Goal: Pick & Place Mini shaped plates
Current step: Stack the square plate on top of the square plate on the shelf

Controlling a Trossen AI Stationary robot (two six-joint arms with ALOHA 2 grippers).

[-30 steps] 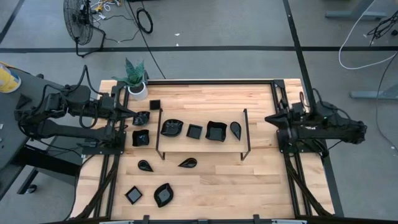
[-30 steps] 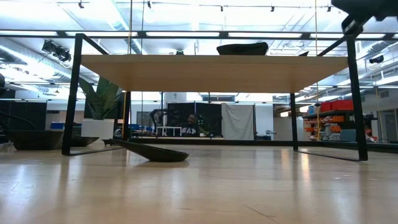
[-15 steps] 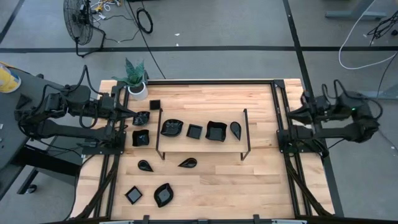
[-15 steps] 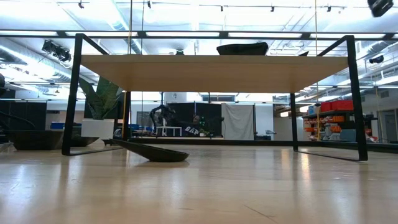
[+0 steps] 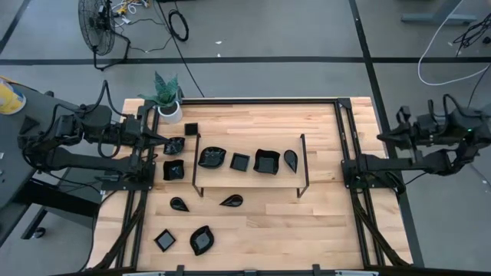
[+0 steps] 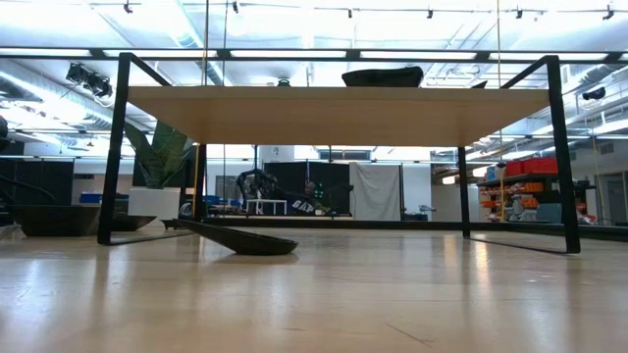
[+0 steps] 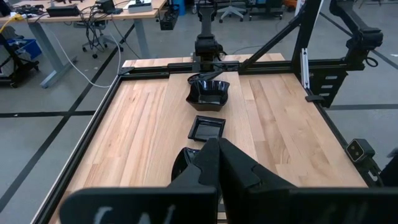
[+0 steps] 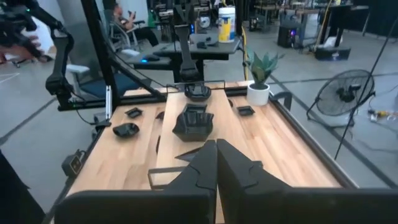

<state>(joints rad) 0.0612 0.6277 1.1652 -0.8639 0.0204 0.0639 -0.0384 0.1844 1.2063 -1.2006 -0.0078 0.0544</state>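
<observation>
Several glossy black mini plates show in the high view. A leaf plate (image 5: 212, 157), a flat square (image 5: 240, 162), a deep square (image 5: 266, 162) and a teardrop (image 5: 291, 159) rest on the raised board. Others lie on the table: a square (image 5: 189, 129), a wavy one (image 5: 175, 146), another (image 5: 173, 169), teardrops (image 5: 179, 203) (image 5: 231, 201), a square (image 5: 165, 240) and a leaf (image 5: 202, 240). My left gripper (image 5: 165, 140) (image 7: 211, 143) is shut beside the wavy plate at the table's left side. My right gripper (image 5: 381, 136) (image 8: 216, 143) is shut, off the table's right edge.
The raised wooden board (image 6: 339, 113) stands on a thin black wire frame (image 5: 302, 165) at mid table. A white pot with a green plant (image 5: 168, 107) sits at the far left corner. Black rails (image 5: 347, 146) run along both sides. Bare wood lies toward the near right.
My right arm has drawn back from the raised board toward the table's right edge and beyond it, rising out of the low view's top corner. Its fingers have stayed shut. The plates have not moved.
</observation>
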